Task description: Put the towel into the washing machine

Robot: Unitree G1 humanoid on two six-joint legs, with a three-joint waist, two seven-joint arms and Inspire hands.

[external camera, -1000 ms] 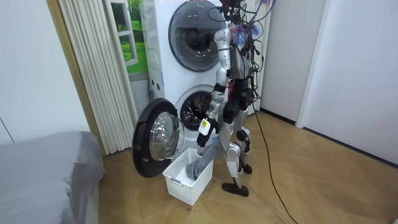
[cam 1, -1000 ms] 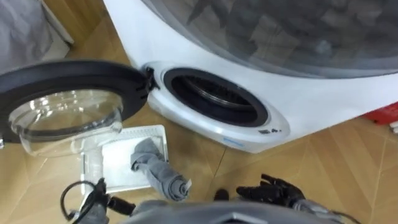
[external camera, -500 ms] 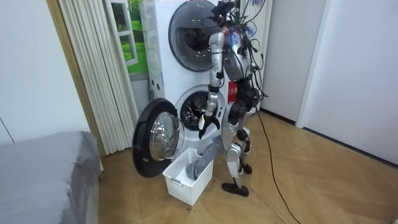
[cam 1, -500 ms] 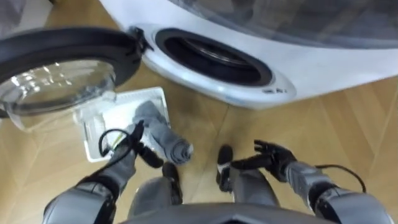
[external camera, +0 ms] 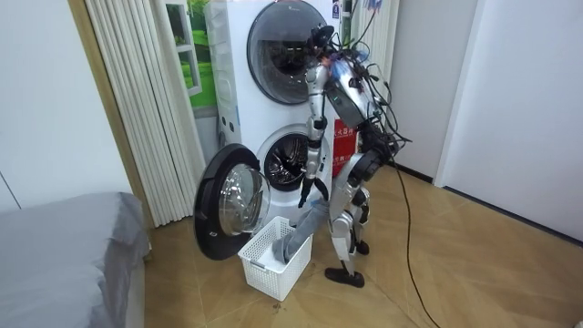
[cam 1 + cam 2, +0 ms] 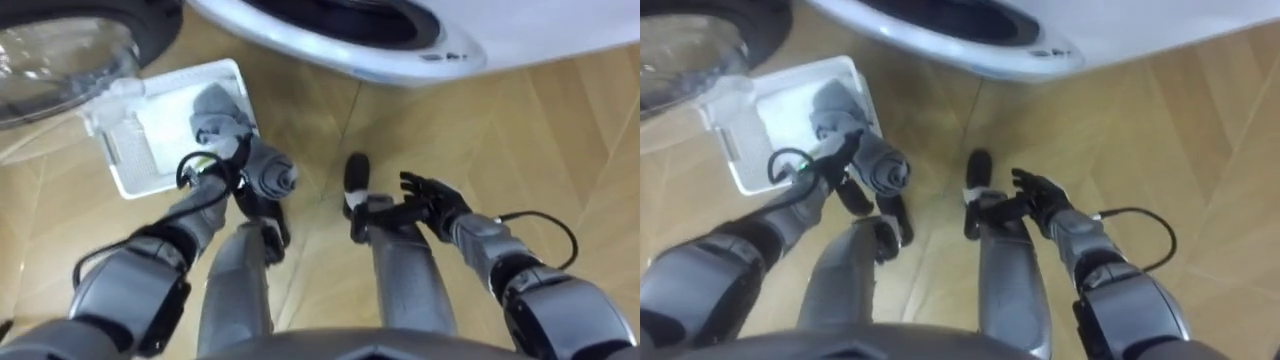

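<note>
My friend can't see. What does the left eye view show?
The robot's left hand is at a rolled grey towel that sticks out of a white basket on the wooden floor. Its right hand is open, over the bare floor.

Washing machine [image 6: 400, 55] opening and door [image 6: 60, 50]: cut off by upper edge. Towel [image 6: 268, 178]: lower end visible inside basket [image 6: 120, 160]. Left hand [image 6: 218, 172]: blurred beside towel, contact cannot be determined.

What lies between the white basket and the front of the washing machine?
Nothing: in the left eye view a strip of bare wooden floor separates the basket from the washing machine.
</note>
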